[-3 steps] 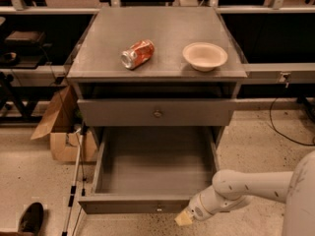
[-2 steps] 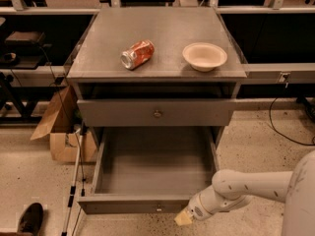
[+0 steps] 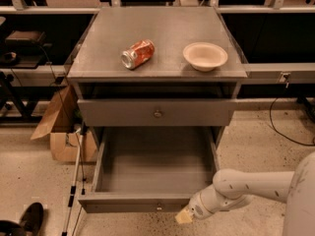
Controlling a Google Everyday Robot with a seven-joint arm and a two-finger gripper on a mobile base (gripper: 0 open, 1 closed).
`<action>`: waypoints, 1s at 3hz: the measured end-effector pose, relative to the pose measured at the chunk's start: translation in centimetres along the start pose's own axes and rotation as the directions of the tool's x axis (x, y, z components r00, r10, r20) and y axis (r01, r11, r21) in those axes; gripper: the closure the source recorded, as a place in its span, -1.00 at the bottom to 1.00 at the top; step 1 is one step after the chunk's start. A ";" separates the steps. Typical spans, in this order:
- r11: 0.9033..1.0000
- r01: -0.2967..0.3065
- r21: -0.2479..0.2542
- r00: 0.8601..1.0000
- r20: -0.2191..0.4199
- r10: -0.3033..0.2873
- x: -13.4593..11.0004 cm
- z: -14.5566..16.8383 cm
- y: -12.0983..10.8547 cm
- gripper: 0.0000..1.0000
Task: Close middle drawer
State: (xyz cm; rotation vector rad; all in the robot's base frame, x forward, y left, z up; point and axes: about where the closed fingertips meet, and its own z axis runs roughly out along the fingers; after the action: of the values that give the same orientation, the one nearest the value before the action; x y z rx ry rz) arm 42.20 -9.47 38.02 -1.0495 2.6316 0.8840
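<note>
The middle drawer stands pulled far out of the grey cabinet. Its deep rectangular tray is empty, and its plain front faces me with a small round knob at the centre. My gripper sits low at the right end of that front, just outside it, at the tip of the white arm coming in from the right. Whether the gripper touches the front is unclear.
Above the open drawer, another drawer front is closed. A crushed red can and a beige bowl rest on the cabinet top. A cardboard box and a cane stand at the left, and a black shoe is at the bottom left.
</note>
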 end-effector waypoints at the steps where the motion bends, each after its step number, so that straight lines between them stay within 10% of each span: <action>1: 1.000 -0.003 0.004 1.000 0.021 0.003 -0.3 0.1 0.0 1.00; 3: 1.000 -0.004 0.016 0.998 0.067 0.003 -1.0 -0.3 -0.3 1.00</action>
State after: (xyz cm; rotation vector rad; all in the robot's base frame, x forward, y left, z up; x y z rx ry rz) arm 43.18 -9.24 38.54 -0.9941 2.5816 0.8816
